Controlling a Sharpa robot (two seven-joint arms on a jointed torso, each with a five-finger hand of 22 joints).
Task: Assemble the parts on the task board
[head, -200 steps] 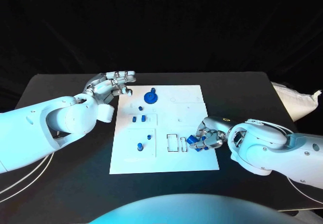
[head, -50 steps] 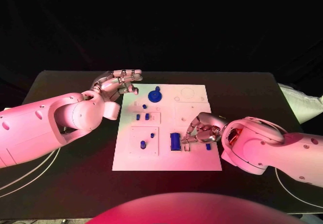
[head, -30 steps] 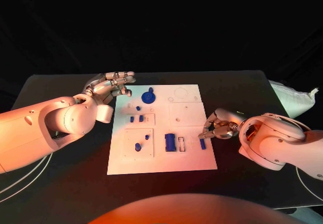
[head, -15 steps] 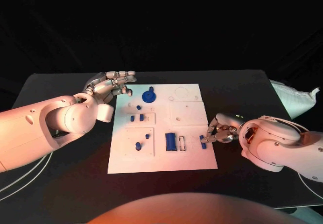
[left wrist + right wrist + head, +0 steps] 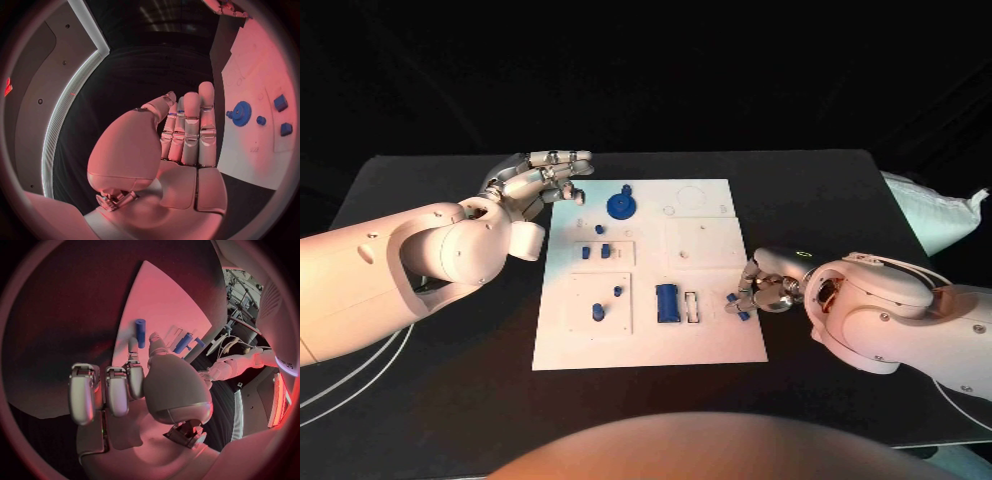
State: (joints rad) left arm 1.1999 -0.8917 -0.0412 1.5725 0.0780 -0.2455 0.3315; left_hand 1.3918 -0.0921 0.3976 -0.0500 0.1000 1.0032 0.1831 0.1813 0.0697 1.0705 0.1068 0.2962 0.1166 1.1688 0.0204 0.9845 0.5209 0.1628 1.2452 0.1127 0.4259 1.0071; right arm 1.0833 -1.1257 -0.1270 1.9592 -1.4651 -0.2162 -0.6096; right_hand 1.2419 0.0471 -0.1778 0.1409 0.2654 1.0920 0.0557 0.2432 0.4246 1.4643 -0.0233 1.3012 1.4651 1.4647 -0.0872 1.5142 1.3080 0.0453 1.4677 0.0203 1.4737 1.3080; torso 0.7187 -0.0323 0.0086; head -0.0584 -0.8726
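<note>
Since the earlier frames the right hand has drawn back from the near-centre slot of the task board to its right edge. The wide blue block that was not in its slot before now lies seated in the near-centre slot, and a thin blue bar lies near the board's right edge, just beside the right hand.

The fingers of the right hand are curled inward above that bar. The head view does not show whether they pinch it; the right wrist view shows a blue bar right at the fingertips, so the hand may be holding it.

On the near-left panel of the board sit two small blue pegs. Beyond them, in the middle-left panel, lie two small blue blocks. At the far end stands the blue gear.

The left hand hovers at the far left corner of the board, just beside the gear. Its fingers are extended and pressed together, holding nothing.

Step in hand, as judged: placing the thin bar into the narrow slot next to the seated block. The next move calls for a firm pinch on the bar, then alignment lengthwise with the slot before lowering.
</note>
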